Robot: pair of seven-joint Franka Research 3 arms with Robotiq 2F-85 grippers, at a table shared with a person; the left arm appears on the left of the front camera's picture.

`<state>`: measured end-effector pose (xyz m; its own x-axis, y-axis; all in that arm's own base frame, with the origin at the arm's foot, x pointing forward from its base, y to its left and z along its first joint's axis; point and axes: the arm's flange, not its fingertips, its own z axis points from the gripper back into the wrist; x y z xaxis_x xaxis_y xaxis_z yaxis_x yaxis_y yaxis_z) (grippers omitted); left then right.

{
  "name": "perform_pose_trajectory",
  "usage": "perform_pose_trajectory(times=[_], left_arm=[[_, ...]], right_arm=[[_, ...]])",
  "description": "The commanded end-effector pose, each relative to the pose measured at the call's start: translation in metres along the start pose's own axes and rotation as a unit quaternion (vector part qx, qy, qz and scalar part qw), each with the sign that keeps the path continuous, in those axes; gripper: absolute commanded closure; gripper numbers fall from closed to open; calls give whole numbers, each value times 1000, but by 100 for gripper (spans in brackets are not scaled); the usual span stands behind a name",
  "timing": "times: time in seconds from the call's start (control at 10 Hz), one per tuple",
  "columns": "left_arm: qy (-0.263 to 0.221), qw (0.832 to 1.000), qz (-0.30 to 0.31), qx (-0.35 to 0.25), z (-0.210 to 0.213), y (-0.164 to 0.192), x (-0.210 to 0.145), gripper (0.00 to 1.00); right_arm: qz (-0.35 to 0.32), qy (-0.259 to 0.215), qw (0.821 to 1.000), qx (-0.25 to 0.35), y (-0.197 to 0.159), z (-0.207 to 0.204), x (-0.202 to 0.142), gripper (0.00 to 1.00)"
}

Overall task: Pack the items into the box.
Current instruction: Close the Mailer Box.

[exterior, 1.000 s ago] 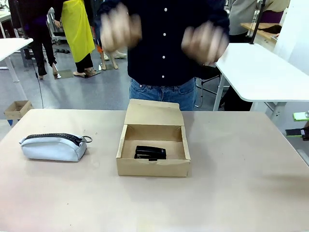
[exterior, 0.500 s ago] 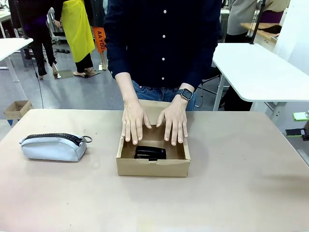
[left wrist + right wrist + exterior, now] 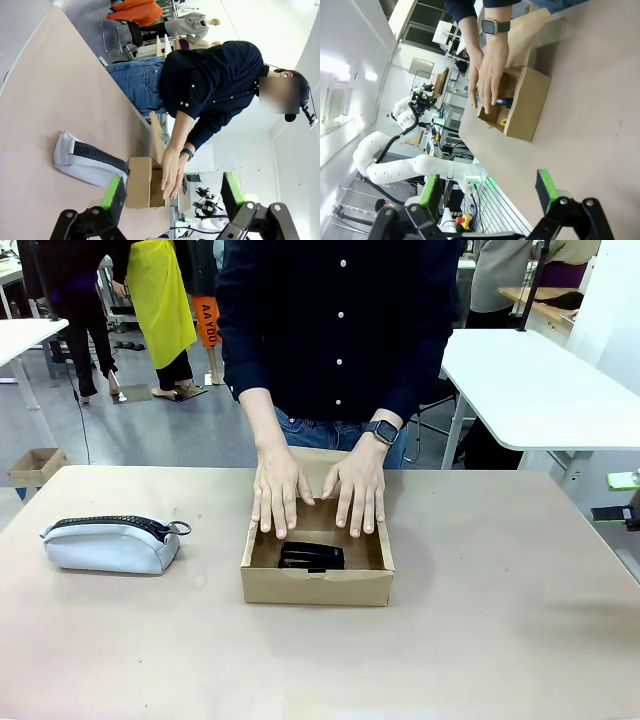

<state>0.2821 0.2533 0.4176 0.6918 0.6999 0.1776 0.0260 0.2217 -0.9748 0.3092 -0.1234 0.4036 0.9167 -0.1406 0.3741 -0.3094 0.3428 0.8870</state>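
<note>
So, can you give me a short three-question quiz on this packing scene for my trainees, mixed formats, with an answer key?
1. True or false: the grey pouch lies on the table, apart from the box.
2. Which black item lies inside the box? A) a stapler B) a pair of scissors C) a roll of tape
3. Fill in the blank: the left gripper and the right gripper both stand ____, with nothing between their fingers.

Key: 1 true; 2 A; 3 open.
</note>
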Motion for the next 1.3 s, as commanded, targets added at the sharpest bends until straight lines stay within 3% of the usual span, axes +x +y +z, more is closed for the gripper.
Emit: perform_pose_trajectory(times=[0.0,0.2,0.3,0.5,0.6,0.8,0.9,1.0,1.2], left_arm=[[35,999,17,16,-11,-4,-6,0],[77,995,29,56,-50,-14,-20,0],[88,993,38,75,-79,-15,-35,0],[112,987,44,108,-141,-15,-69,0],[139,983,48,112,-166,-13,-90,0],[179,976,61,106,-195,-11,-123,0],[221,963,79,129,-190,-7,-112,0],[179,976,49,111,-207,-19,-67,0],[179,976,49,111,-207,-19,-67,0]], right_arm=[[-13,14,1000,5,2,-16,7,0],[-54,17,998,39,11,-79,30,0],[-70,22,997,28,14,-117,39,0],[-76,-12,997,-23,17,-197,46,0],[-68,13,997,-28,16,-222,41,0],[-56,27,998,-18,12,-235,36,0],[-68,27,997,-23,18,-230,30,0],[-68,27,997,-23,18,-230,30,0],[-68,27,997,-23,18,-230,30,0]])
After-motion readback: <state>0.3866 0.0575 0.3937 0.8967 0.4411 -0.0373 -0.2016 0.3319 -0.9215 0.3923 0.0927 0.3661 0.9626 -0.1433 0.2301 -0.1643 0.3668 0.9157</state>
